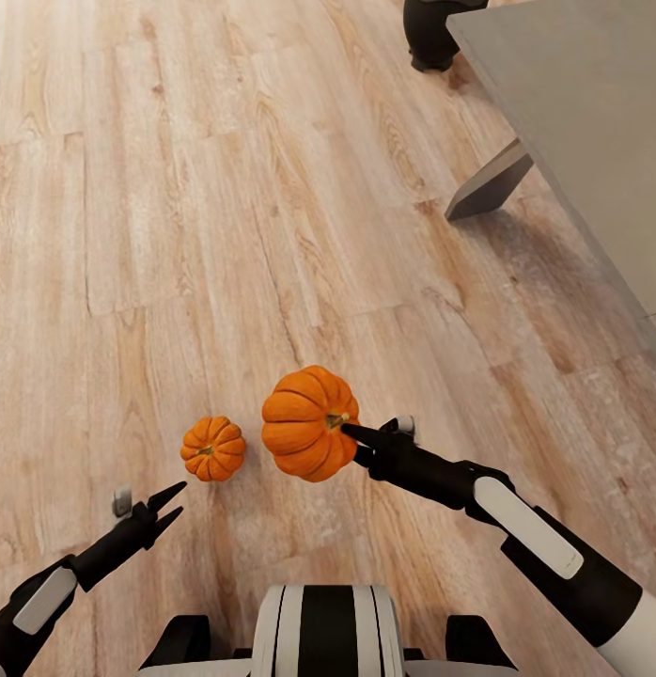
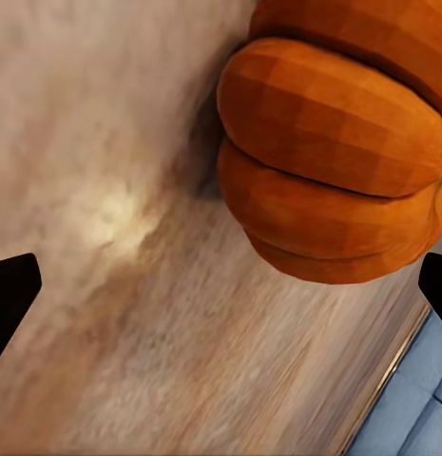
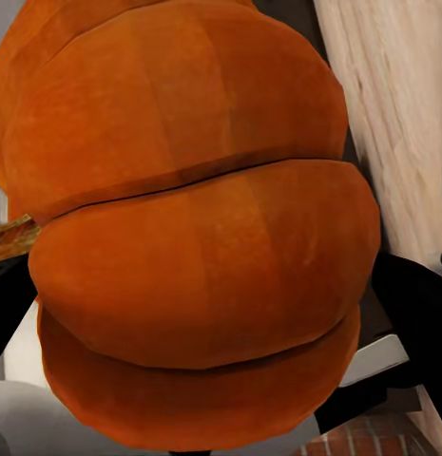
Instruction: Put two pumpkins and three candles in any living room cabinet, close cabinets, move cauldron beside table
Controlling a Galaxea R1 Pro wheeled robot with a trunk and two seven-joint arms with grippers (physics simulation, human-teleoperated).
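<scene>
On my left, the left gripper point(image 1: 171, 501) hangs low over the plank floor point(image 1: 178, 188) with its fingers parted and nothing between them. In the left wrist view the two dark fingertips point(image 2: 11, 294) sit at opposite edges of the picture, spread wide, with bare wood grain between them and a pumpkin's ribbed side point(image 2: 335, 161) ahead, near one fingertip. A strip of blue point(image 2: 411, 408) shows at one corner there; I cannot tell what it belongs to.

Just ahead of that gripper, the smaller-looking pumpkin point(image 1: 213, 448) sits on the floor, upright, stem up, apart from the fingers.

Right beside it, the larger-looking pumpkin point(image 1: 307, 423) is at the tip of my right gripper point(image 1: 366, 442), tilted with its stem toward the fingers. In the right wrist view its orange body point(image 3: 197, 228) sits close against the camera, dark fingers point(image 3: 415, 313) at either side, so I read the gripper as clamped on it.

Farther right and well ahead, the grey table point(image 1: 582, 122) stands with a slanted leg point(image 1: 488, 183) on the floor. The black cauldron point(image 1: 431, 33) sits just beside its far corner, partly cut off by the picture's edge. Open floor lies between the pumpkins and the table.
</scene>
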